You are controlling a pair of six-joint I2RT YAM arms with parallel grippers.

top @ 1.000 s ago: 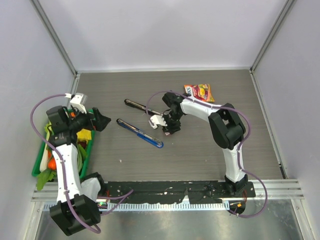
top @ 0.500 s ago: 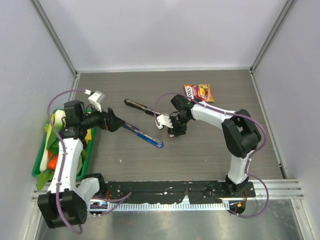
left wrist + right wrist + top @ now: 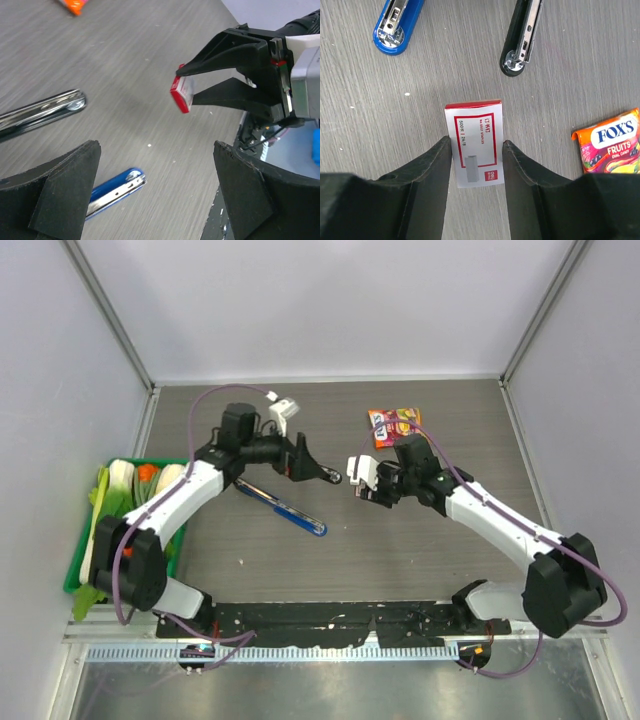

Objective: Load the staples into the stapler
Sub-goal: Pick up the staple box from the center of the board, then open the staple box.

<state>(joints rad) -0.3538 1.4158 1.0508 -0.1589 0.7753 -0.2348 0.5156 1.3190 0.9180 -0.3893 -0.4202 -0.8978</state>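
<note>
The black stapler point(image 3: 522, 37) lies on the grey table; it also shows in the left wrist view point(image 3: 40, 112). In the top view my left arm hides most of it. My right gripper point(image 3: 475, 165) is shut on the small white-and-red staple box point(image 3: 474, 142) and holds it a little above the table, just right of the stapler's end point(image 3: 360, 476). No loose staple strips show. My left gripper point(image 3: 325, 472) is open and empty above the stapler, its fingers point(image 3: 60, 195) wide apart and pointing at the box point(image 3: 182, 92).
A blue stapler point(image 3: 282, 507) lies in front of the black one. An orange snack bag point(image 3: 396, 424) lies at the back right. A green basket point(image 3: 75, 575) of vegetables stands at the left edge. White walls close in the table.
My left arm has swung from beside the basket to the table's middle, over the black stapler. My right gripper has carried the box a little to the right.
</note>
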